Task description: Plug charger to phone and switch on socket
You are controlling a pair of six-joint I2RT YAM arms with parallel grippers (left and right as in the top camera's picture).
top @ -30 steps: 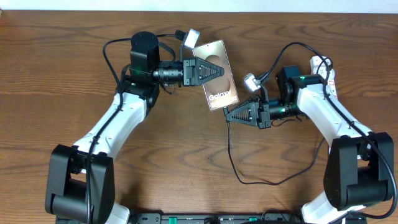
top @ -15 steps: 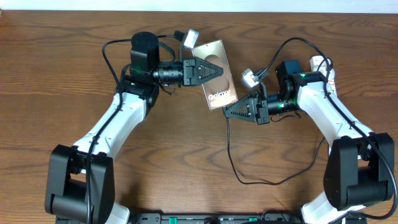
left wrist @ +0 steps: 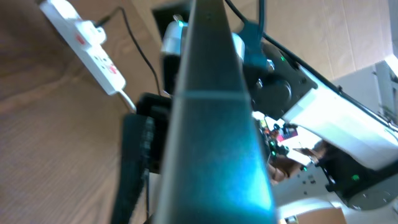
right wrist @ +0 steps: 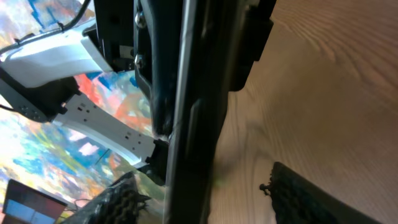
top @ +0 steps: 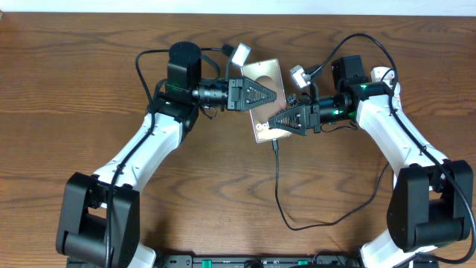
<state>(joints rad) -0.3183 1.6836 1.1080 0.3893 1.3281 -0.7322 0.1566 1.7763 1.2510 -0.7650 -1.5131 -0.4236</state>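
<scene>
The phone, a bronze-grey slab, is held tilted above the table with my left gripper shut on it. In the left wrist view the phone fills the middle edge-on, beside one dark finger. My right gripper is open at the phone's lower right. Its fingers straddle the phone's dark edge without touching it. The charger's plug tip meets the phone's lower edge, and its thin black cable hangs down and loops right. The white socket lies on the table behind.
The charger cable's slack loop lies on the wooden table in front of the right arm. A white part with red marks shows under the right arm. A white plug sits in the socket's far end.
My right gripper has opened, let go of the charger plug and moved up over the phone's lower edge. The left gripper has carried the phone right and turned it.
</scene>
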